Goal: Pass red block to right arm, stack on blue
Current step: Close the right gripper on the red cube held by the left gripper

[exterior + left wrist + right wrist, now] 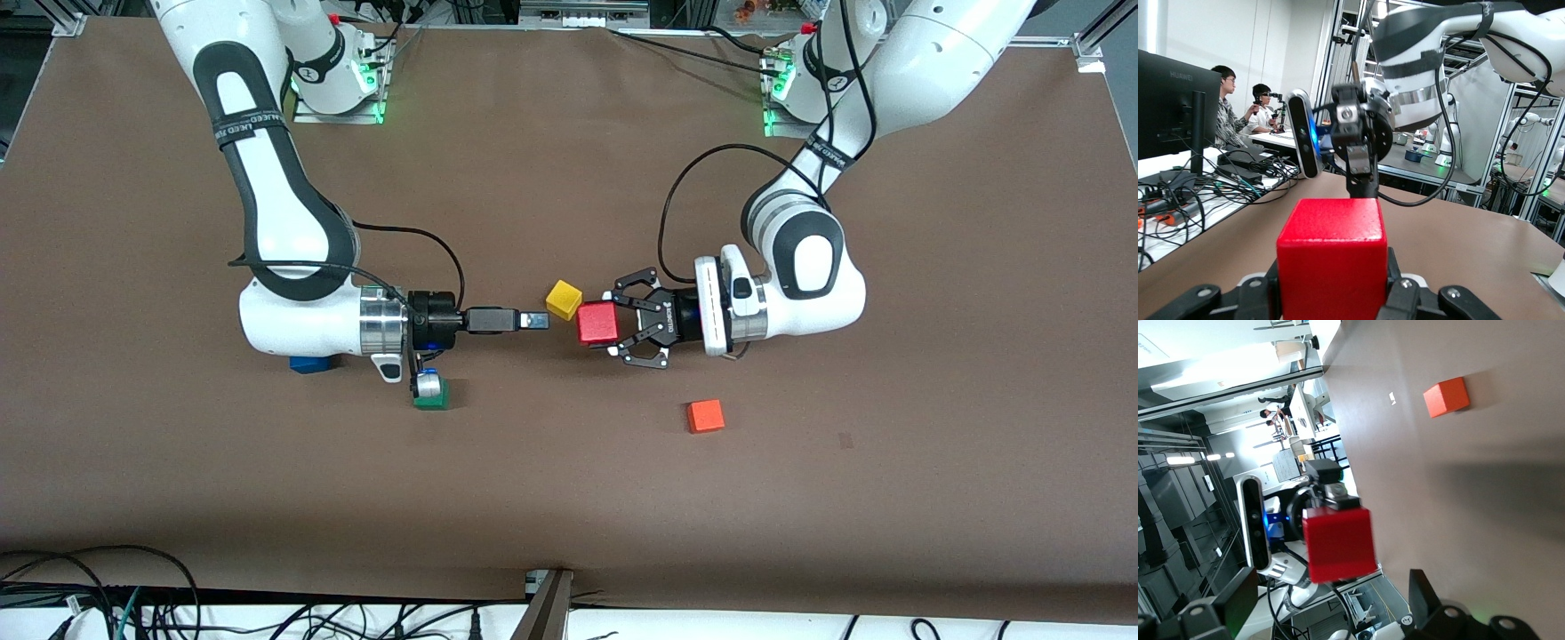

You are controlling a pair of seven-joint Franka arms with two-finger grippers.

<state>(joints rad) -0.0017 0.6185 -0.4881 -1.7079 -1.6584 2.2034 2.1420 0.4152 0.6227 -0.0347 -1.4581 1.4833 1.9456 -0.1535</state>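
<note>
My left gripper (613,324) is shut on the red block (597,323) and holds it level above the middle of the table. The block is in the lower middle of the left wrist view (1333,257). My right gripper (533,320) points straight at the block, a short gap away, and is open. In the right wrist view its fingers (1238,597) stand wide apart with the red block (1338,543) ahead of them, not between them. The blue block (309,364) lies on the table, mostly hidden under the right arm's wrist.
A yellow cube (564,299) lies on the table, well below the held red block. A green cube (432,396) lies under the right wrist camera. An orange cube (705,416) lies nearer the front camera, toward the left arm's end; it also shows in the right wrist view (1446,397).
</note>
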